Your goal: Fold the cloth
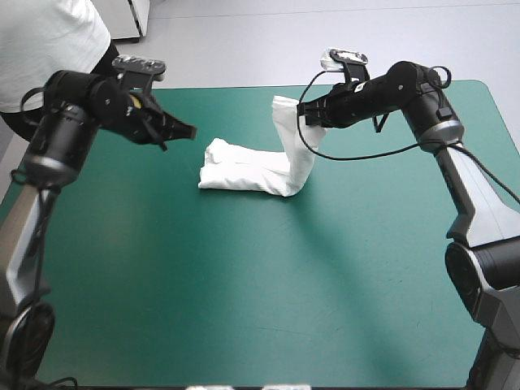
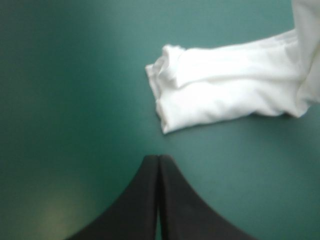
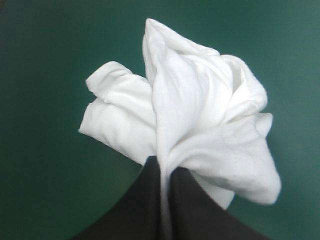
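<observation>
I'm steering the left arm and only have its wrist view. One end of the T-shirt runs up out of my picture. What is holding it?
Observer: The right gripper is shut on the T-shirt and holds that end lifted above the table.
Operator: Is the rest hanging too?
Observer: No. In the high view the other end lies on the table as a folded strip. Only the end by the right gripper rises.
Operator: How much cloth does that gripper have?
Observer: Its wrist view shows a thin pinched fold between the fingers, with bunched cloth ahead of them.
</observation>
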